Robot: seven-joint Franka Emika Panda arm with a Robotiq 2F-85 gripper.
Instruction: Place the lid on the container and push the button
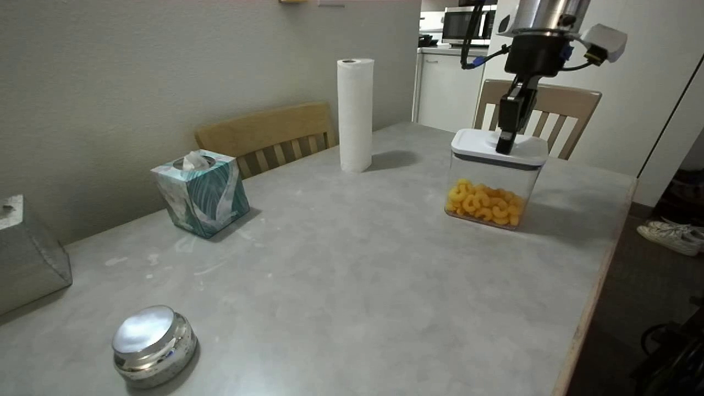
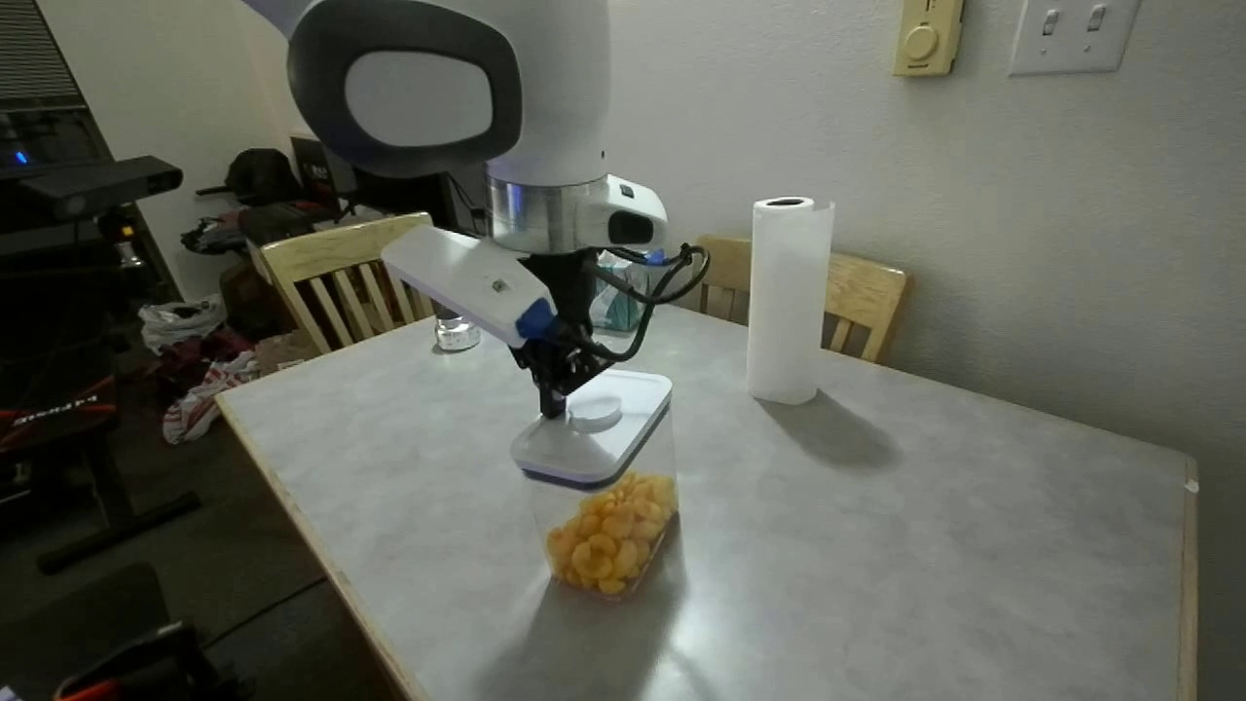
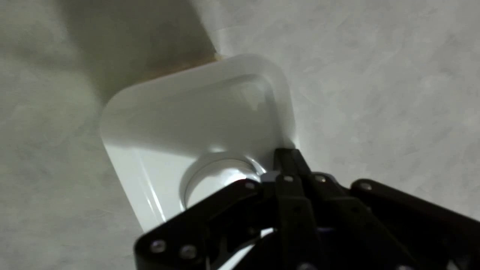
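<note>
The white lid (image 1: 470,142) lies on top of the clear container (image 1: 489,173), which holds orange-yellow snack pieces and stands upright on the table. Both also show in an exterior view, the lid (image 2: 550,456) and the container (image 2: 565,506). The round button (image 2: 595,413) stands raised in the lid's middle; the wrist view shows the lid (image 3: 187,112) and part of the button (image 3: 219,178). My gripper (image 1: 504,147) points down with its fingers together and nothing between them. Its tips (image 3: 288,152) are at the lid's top beside the button, near one edge; I cannot tell if they touch.
A paper towel roll (image 1: 355,115) stands farther back on the table. A teal tissue box (image 1: 206,192), a grey box (image 1: 30,258) and a round shiny metal object (image 1: 151,344) stand toward the table's other end. The table's edge (image 1: 599,286) runs near the container. Wooden chairs stand around.
</note>
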